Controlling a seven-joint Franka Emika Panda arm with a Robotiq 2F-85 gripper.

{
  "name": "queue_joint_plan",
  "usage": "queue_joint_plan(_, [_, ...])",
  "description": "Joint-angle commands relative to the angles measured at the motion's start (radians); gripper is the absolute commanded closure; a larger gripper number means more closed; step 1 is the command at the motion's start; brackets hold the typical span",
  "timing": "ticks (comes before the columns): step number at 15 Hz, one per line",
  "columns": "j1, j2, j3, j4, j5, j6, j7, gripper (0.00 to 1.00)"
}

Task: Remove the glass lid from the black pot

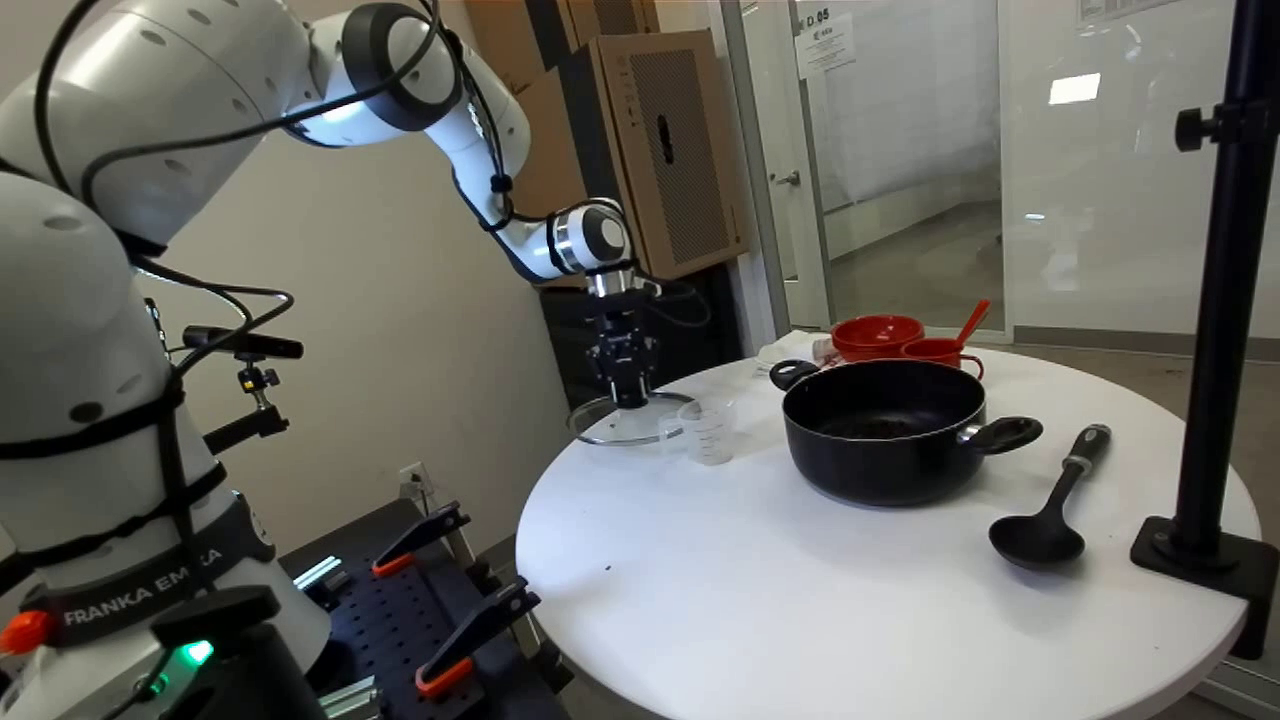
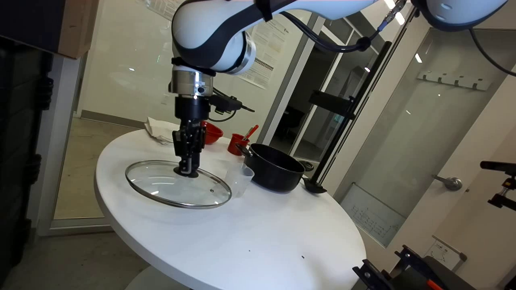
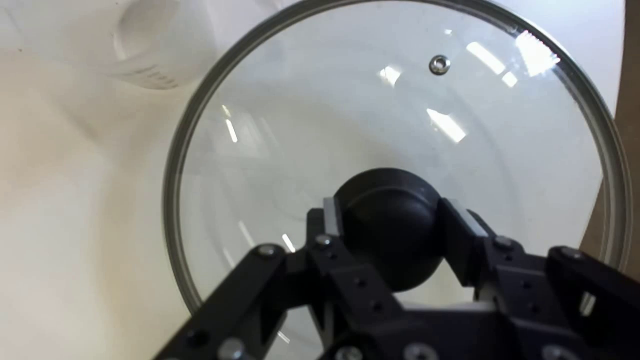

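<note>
Wrist view: tool (image 3: 395,220) tight around knob (image 3: 388,235) of glass lid (image 3: 300,150); in an exterior view, "FRANKA" lettering (image 1: 110,602) on arm base (image 1: 95,500).

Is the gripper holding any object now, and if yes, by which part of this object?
Yes, the gripper holds the glass lid by the round black knob at its centre.
</note>
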Motion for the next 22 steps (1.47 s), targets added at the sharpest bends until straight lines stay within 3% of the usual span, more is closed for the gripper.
queue_joint_plan(1, [-0.017, -0.009, -0.011, 0.007, -0.006, 0.004, 0.017, 0.75])
queue_joint_plan(18, [-0.011, 0.034, -0.052, -0.039, -0.038, 0.128, 0.108, 0.75])
queue_joint_plan(19, [-0.014, 0.031, -0.05, -0.042, -0.034, 0.118, 0.106, 0.25])
queue_joint_plan(20, [-0.016, 0.028, -0.048, -0.044, -0.032, 0.116, 0.103, 0.24])
queue_joint_plan(22, [-0.021, 0.017, -0.046, -0.055, -0.027, 0.118, 0.105, 0.11])
